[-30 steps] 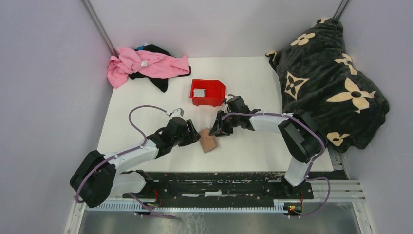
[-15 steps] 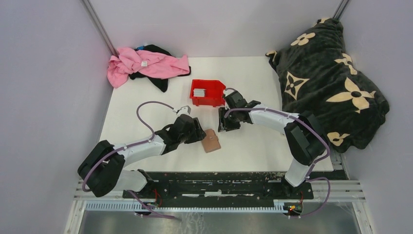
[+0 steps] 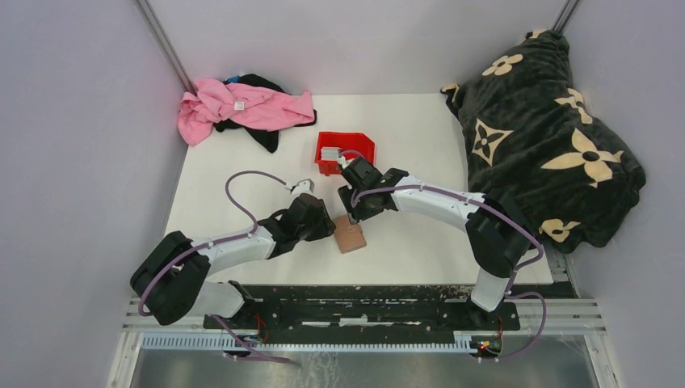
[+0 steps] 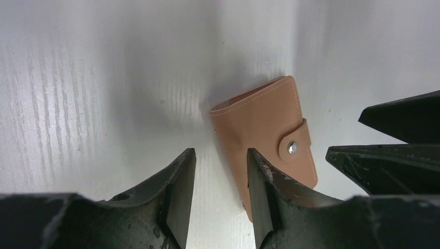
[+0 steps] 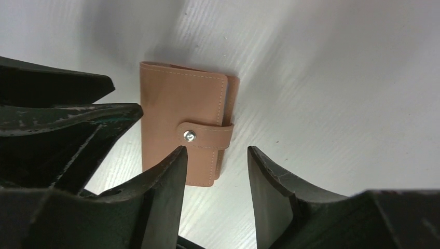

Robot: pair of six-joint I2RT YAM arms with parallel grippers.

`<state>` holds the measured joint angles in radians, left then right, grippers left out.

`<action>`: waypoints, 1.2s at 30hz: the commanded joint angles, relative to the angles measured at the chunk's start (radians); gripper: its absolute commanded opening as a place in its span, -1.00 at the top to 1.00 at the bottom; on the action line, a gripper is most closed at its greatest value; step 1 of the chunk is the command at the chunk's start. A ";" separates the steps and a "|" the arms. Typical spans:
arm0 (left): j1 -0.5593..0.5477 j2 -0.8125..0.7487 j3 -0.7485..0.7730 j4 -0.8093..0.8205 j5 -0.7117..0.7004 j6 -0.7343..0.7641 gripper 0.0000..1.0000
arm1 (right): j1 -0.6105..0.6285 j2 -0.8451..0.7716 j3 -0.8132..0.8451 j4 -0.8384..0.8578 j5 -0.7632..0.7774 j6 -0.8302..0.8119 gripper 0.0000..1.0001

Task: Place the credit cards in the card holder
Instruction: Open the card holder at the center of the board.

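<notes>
Your right gripper [image 3: 352, 212] swings in from beside the red bin [image 3: 360, 140] and now hangs over the far end of the card holder [image 3: 350, 237]; half a second ago it sat off to the holder's right. Your left gripper [image 3: 326, 228] has barely budged and stays at the holder's left edge. The holder lies where it did, flat on the white table [image 3: 420, 234], between the two grippers and on the near side of the bin.

Check the right wrist view: the fingers are spread wide with nothing between them. The card holder [image 5: 176, 104] shows just beyond the tips, folded shut, with its snap tab [image 5: 212, 134] fastened across the open edge.

The left wrist view tells you the same from the other side. The left gripper [image 4: 220, 153] stands parted and empty there. One finger [image 4: 262, 187] overlaps the near corner of the holder [image 4: 264, 129]; whether it touches, you can't tell. The other arm's dark fingers crowd in at the right of that view.

The credit cards [image 3: 329, 153] sit as a small grey stack in the red bin, apart from both grippers.
</notes>
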<state>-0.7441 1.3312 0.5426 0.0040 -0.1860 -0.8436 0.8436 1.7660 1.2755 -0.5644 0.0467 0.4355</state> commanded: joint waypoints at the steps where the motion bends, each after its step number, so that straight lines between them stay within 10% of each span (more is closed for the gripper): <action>1: -0.006 0.025 -0.012 0.059 -0.031 0.004 0.05 | 0.030 0.033 0.061 -0.050 0.074 -0.029 -0.06; 36: -0.033 0.081 -0.071 0.128 -0.034 -0.069 0.10 | 0.102 0.178 0.111 -0.028 0.157 -0.045 -0.09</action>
<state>-0.7631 1.4002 0.4950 0.1356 -0.2089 -0.8677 0.9405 1.9316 1.3594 -0.6369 0.1680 0.3946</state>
